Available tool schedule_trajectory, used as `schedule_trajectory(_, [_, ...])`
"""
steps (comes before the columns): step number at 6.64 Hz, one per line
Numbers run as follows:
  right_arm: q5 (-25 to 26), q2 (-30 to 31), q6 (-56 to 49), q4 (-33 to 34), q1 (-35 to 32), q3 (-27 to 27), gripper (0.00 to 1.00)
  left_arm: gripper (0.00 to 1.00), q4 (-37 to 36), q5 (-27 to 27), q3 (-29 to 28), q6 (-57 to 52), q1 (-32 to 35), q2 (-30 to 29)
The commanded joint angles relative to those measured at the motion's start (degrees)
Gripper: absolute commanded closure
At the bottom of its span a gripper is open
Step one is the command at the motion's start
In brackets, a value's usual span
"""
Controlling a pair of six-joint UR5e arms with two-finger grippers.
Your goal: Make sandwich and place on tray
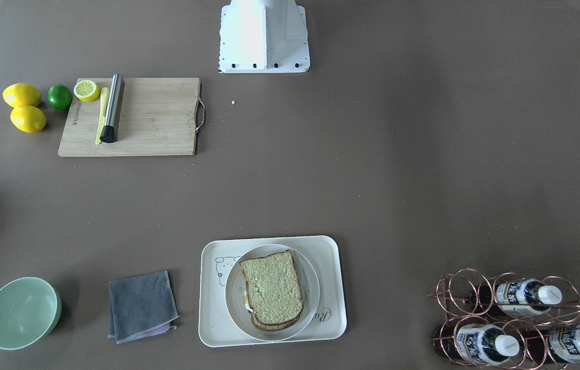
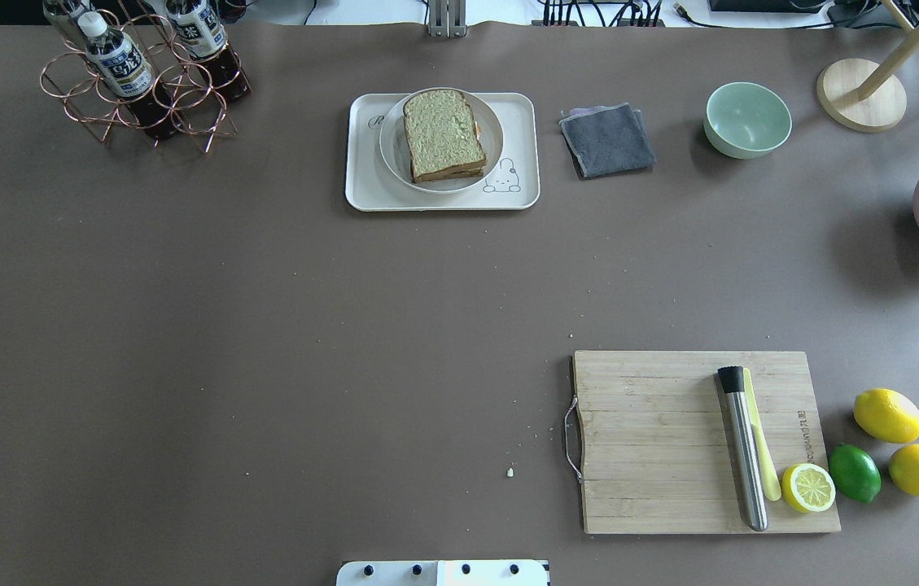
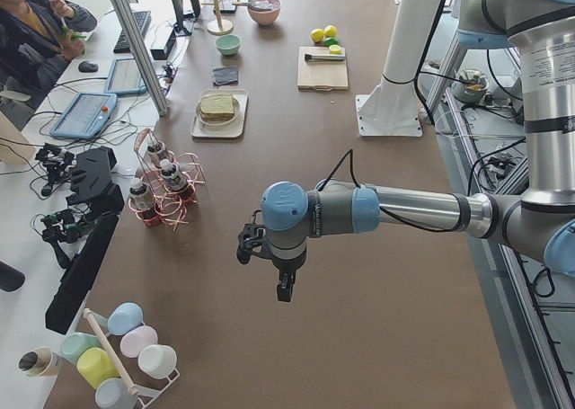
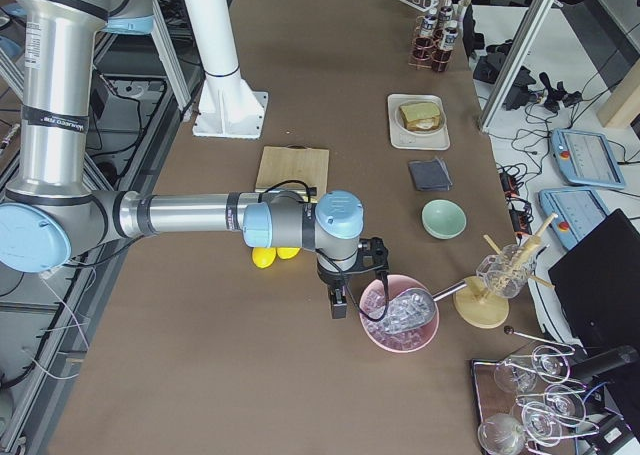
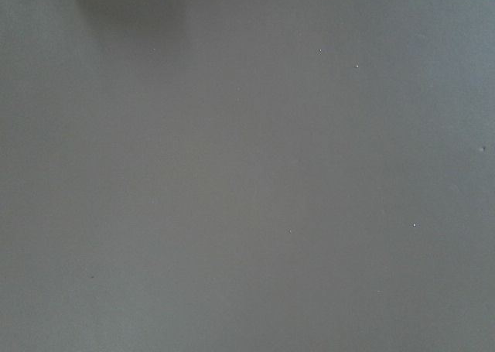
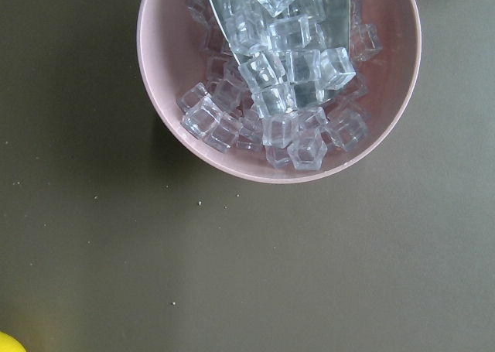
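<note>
The cream tray lies at 12 o'clock from my base in the overhead view, at the table's far edge. It carries a round white plate with the sandwich stacked on it, well apart from both my grippers. The pink bowl under my right wrist holds ice cubes and a metal scoop. My left gripper hangs over bare table and my right gripper at that bowl's 9 o'clock, but I cannot tell whether either pair of jaws is spread or pressed together.
</note>
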State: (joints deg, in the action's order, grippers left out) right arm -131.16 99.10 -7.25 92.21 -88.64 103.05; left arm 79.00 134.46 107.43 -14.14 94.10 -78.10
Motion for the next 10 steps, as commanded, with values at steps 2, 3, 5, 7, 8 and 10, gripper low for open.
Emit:
schedule_trajectory(2, [-0.15,-0.48,0.57,-0.1,1.01,-0.13,0.0,0.02,0.37,-0.16,-0.55,0.43,0.3,0.66])
schedule_trajectory(3, [-0.15,-0.66,0.49,-0.1,0.92,0.39,0.0,0.02,0.63,-0.16,0.4,0.17,1.43,1.19])
schedule_trajectory(5, [-1.37,-0.31,0.57,-0.01,1.01,0.48,0.0,0.02,2.02,-0.16,0.58,0.16,2.06,1.19])
schedule_trajectory(7, [-2.6,-0.48,0.31,0.08,1.1,0.48,0.0,0.02,1.69,-0.43,0.15,0.25,2.32,1.37])
schedule_trajectory(8, [-4.0,-0.48,0.66,0.51,1.18,0.05,0.0,0.02,1.77,-0.69,-2.12,0.17,2.32,0.85])
schedule_trajectory(10, [-3.14,-0.57,0.75,0.43,2.32,-0.3,0.0,0.02,2.12,-0.78,-3.01,0.08,2.32,-0.3])
